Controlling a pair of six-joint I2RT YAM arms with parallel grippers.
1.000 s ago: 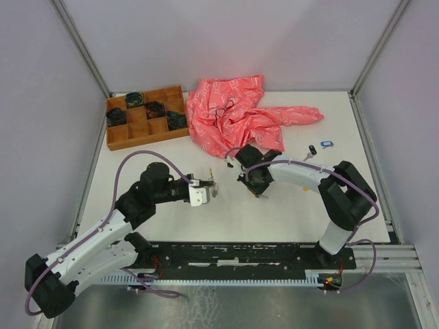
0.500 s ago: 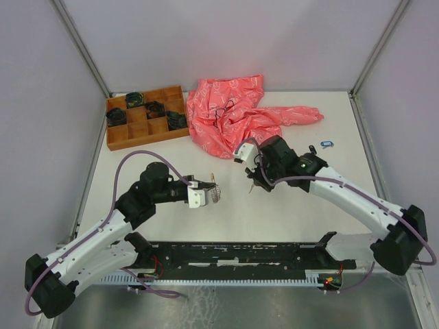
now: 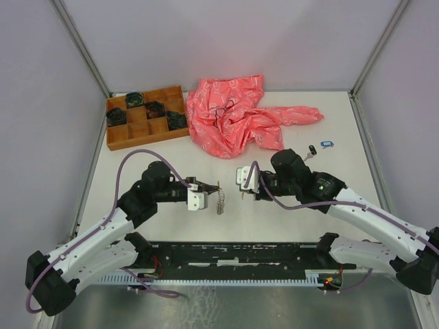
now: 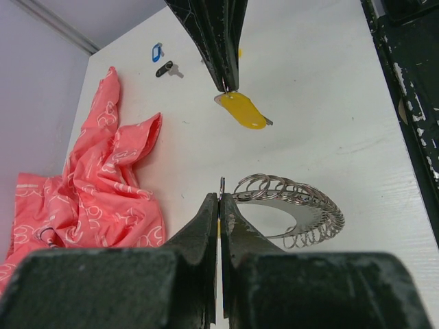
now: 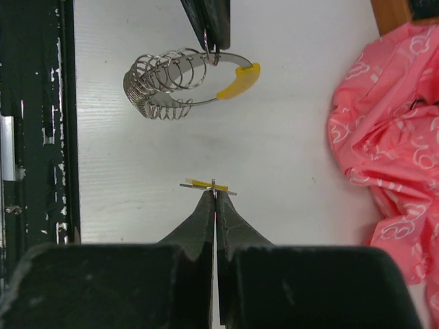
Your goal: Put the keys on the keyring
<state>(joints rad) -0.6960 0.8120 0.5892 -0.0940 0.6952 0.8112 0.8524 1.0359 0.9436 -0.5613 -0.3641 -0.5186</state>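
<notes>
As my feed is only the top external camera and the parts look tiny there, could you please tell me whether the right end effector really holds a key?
Observer: Yes. Its wrist view shows the right end effector shut on the yellow-tagged key, seen edge-on.
Operator: Thank you. How is the keyring held?
Observer: The left end effector pinches the keyring on its bare wire, beside the yellow segment.
Operator: Does the key touch the ring?
Observer: No. Both wrist views show bare white table between them.
</notes>
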